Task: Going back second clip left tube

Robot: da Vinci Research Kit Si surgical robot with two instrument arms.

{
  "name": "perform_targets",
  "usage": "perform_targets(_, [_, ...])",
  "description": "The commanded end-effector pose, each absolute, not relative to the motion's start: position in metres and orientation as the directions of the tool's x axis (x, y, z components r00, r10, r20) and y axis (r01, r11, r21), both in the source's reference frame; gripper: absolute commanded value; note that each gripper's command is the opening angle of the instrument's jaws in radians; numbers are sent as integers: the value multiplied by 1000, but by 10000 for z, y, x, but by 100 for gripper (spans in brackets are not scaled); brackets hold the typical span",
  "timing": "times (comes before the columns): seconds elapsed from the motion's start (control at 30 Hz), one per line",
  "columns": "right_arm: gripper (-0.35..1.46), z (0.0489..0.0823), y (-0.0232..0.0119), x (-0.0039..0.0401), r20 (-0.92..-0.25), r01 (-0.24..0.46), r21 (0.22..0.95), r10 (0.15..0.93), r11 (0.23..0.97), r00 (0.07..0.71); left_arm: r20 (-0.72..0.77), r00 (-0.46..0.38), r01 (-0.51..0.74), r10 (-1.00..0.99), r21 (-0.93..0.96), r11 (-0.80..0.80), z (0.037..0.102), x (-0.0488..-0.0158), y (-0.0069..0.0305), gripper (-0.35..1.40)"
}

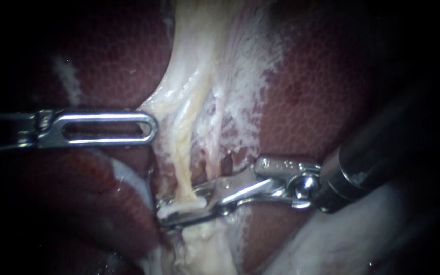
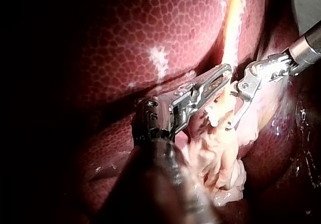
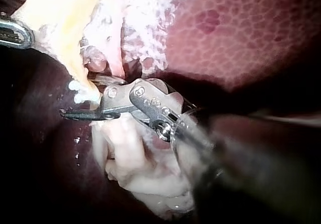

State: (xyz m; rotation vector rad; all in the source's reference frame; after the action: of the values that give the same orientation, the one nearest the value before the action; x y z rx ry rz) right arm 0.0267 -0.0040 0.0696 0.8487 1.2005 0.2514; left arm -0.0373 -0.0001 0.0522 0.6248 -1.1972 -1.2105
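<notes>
Judging by how things lie, the retreat has hardly begun: the right instrument (image 1: 179,207) sits at the left tube (image 1: 183,153) and is not yet clear of it. Its two jaws stand apart with a gap between them, one on either side of the yellowish tube where it narrows low against the liver (image 1: 103,56). I read them as open around the tube, not clamped on it. I can make out a white clip on the tube. It crosses the tube just inside the jaws. What is left looks like the whole backing-out. The jaws have to slide off the tube along their own line without dragging it or catching the pinker strand (image 1: 215,153) just beside it. The shaft slants in from the right of the endoscope view, and the wrist is bent so the jaws lie nearly level. The left instrument (image 1: 148,127) reaches in level from the left, apart from the right one. Its slotted tip touches the edge of the pale tissue (image 1: 179,76) above the narrowing. Whether it has hold of that tissue I cannot tell.
</notes>
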Motion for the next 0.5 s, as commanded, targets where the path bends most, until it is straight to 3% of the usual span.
perform_targets(0.03, [54,695,-41,268,-720,257,686,585,681,372,356,-93,366,-930,881,300,522,-373,-1,-35])
perform_targets(0.5, [59,687,-39,264,-776,281,621,525,732,348,356,-93,366,-930,881,301,522,-372,-1,-35])
